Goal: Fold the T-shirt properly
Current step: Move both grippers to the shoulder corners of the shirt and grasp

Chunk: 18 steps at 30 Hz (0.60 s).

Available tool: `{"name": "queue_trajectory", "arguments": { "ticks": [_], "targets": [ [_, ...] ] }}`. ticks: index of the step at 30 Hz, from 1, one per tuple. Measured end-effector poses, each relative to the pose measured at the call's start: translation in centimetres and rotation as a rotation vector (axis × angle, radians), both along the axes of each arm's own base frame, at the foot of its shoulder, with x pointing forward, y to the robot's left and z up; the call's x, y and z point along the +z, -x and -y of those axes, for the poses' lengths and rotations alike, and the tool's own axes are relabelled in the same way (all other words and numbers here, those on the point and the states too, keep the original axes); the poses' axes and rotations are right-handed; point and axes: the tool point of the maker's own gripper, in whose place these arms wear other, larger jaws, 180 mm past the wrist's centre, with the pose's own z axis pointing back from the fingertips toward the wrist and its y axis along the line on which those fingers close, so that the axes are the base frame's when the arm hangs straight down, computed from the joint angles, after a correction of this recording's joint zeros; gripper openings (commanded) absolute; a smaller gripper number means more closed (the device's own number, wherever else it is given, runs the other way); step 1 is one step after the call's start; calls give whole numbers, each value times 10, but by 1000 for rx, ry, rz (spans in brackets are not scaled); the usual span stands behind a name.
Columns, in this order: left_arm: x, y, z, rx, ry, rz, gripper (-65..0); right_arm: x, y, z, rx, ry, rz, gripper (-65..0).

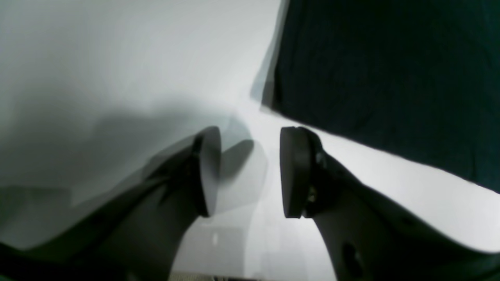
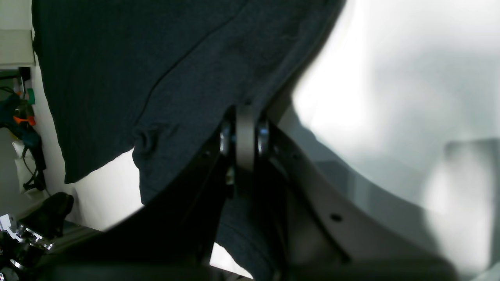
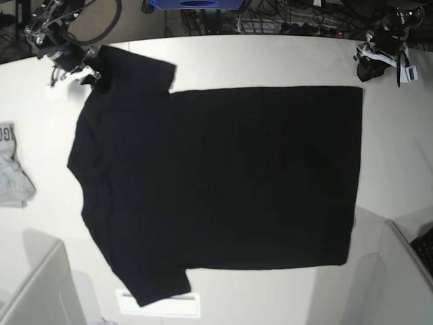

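The T-shirt (image 3: 223,183) lies spread flat on the white table (image 3: 270,57), plain black side up, filling most of the tabletop. In the base view its collar end points to the left and its hem runs down the right side; one sleeve reaches toward the far left corner and the other toward the near edge, where it lies over a pale rectangle (image 3: 157,304) on the table surface. The cloth looks mostly smooth, with no print showing.

The right gripper (image 3: 86,68) sits at the far left corner of the table, on the outer edge of the far sleeve, short of its tip. In its wrist view the gripper (image 2: 245,134) has its jaws pressed together with dark fabric (image 2: 175,78) bunched around and under them, so it is clamped on the sleeve edge.

The left gripper (image 3: 373,64) is at the far right corner, just beside the hem corner of the shirt. In its own wrist view the gripper (image 1: 250,171) has its jaws partly apart, with bare table between the pads (image 1: 293,171) and nothing held. The shirt's edge (image 1: 390,70) lies just beyond and to one side of the jaws, close but apart from them.

A small light-grey garment (image 3: 12,169) with dark lettering lies crumpled at the table's left edge, apart from the T-shirt. Cables and equipment crowd the floor beyond the far edge
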Motion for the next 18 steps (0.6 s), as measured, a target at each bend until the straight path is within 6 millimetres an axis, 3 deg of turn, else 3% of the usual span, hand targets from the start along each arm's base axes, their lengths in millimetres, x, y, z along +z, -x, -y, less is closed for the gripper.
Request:
{"name": "queue_trajectory", "arguments": {
  "ticks": [15, 18],
  "targets": [
    [1, -32, 12, -27, 49, 16, -408, 0, 1, -2, 6, -5, -3, -650],
    [-3, -26, 18, -22, 66, 1, -311, 0, 0, -2, 5, -5, -3, -650]
  ]
}}
